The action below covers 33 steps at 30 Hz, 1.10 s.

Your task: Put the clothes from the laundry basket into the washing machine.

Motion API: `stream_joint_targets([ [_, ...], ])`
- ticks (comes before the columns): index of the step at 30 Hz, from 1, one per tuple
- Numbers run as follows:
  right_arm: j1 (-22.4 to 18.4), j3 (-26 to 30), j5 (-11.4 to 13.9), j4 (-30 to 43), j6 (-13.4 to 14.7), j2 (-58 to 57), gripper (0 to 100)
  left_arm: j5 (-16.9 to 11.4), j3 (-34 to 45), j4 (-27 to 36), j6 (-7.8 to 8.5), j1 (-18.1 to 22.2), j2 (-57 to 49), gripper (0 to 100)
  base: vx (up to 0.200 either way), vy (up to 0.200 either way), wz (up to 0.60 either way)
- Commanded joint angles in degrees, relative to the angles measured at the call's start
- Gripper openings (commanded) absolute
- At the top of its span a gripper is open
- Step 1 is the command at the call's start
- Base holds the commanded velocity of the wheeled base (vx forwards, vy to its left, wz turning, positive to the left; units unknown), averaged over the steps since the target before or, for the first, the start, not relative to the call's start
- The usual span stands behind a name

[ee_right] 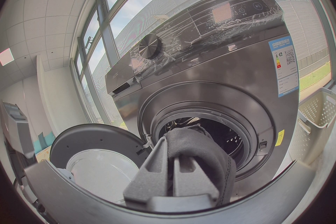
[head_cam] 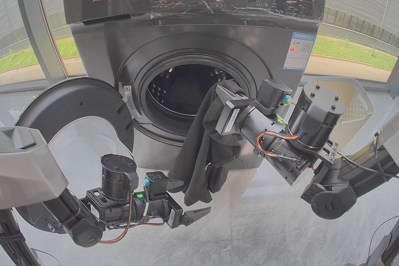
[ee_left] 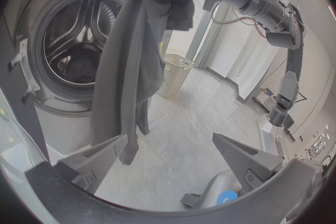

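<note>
Your right gripper [head_cam: 224, 93] clamps a dark garment [head_cam: 199, 154] hanging at the open mouth of the washing machine [head_cam: 124, 50]; carry it deep inside so the trailing tail follows, while your left gripper [head_cam: 192, 198] sits below that mouth, jaws apart.

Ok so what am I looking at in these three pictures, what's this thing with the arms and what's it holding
It is a robot with two arms, each ending in a two-fingered gripper. One picture looks down from a camera on its head; the other two come from cameras on its wrists. Before it stands a washing machine, its round door swung open toward the robot's left. The right gripper is shut on a dark garment that hangs in front of the drum opening. The left gripper hovers lower down, open and empty. A pale laundry basket stands on the floor at the robot's right.
</note>
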Motion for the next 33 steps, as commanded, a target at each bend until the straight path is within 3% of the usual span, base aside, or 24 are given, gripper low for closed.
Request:
stream_joint_targets([
  [1, 0.1, 0.0, -0.1, 0.0, 0.0, -0.2, 0, 0.0, 0.0, -3.1, -1.78, 0.3, 6.8, 100, 0.000, 0.000, 0.00],
  [2, 0.1, 0.0, -0.1, -0.1, 0.0, -0.2, 0, 0.0, 0.0, -5.0, -2.84, 0.3, 8.5, 100, 0.000, 0.000, 0.00],
  [5, 0.2, 0.1, -0.1, -0.1, 0.0, -0.3, 0, 0.1, -0.3, -6.4, -3.63, 0.3, 10.0, 100, 0.000, 0.000, 0.00],
  [19, 0.7, 0.1, -0.1, -0.3, 0.0, 0.1, 0, -0.4, -3.8, -6.8, -4.68, 1.2, 14.0, 100, 0.000, 0.000, 0.00],
  [22, 0.7, 0.1, -0.1, -0.3, 0.0, 0.1, 0, -0.5, -6.6, -6.9, -6.00, 1.2, 16.0, 100, 0.000, 0.000, 0.00],
  [33, 1.0, 0.2, -0.1, -0.5, 0.1, 0.1, 0, -0.5, -11.5, -7.8, -6.26, 2.6, 21.5, 100, 0.000, 0.000, 0.00],
])
